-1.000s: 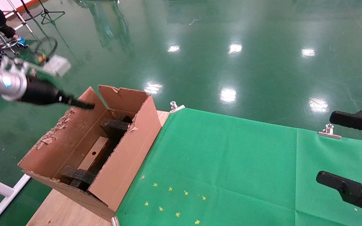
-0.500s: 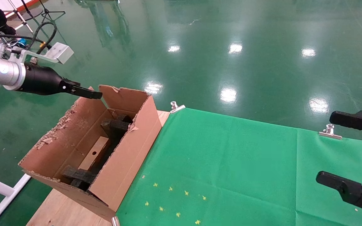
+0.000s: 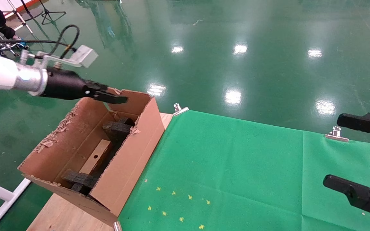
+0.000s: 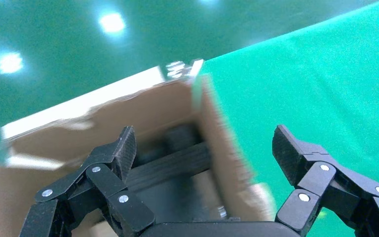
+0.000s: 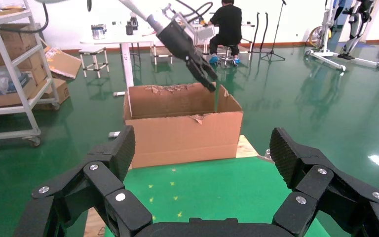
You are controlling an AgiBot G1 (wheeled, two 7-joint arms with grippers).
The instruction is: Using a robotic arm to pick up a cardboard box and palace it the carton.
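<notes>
The large carton (image 3: 130, 160) stands open on the table's left end, with black foam blocks (image 3: 118, 129) inside. The slim cardboard box (image 3: 96, 156), showing one round black hole, lies on the carton's floor between the foam blocks. My left gripper (image 3: 120, 99), on the white arm with the lit ring, hovers over the carton's far end; it is open and empty in the left wrist view (image 4: 205, 148), with the carton's wall (image 4: 128, 113) below it. It also shows in the right wrist view (image 5: 208, 79) above the carton (image 5: 185, 133). My right gripper (image 3: 332, 150) is open and empty at the right edge.
A green cloth (image 3: 230, 166) covers the table, held by metal clips (image 3: 180, 109) (image 3: 336, 134), with small yellow marks (image 3: 175, 205) near the front. Bare wood (image 3: 59, 215) shows under the carton. Shelving (image 5: 15, 64) and a seated person (image 5: 227, 24) are far behind.
My left arm has swung right, from beside the carton's left flap to over its far end. The cardboard box, the carton and my right gripper have not moved.
</notes>
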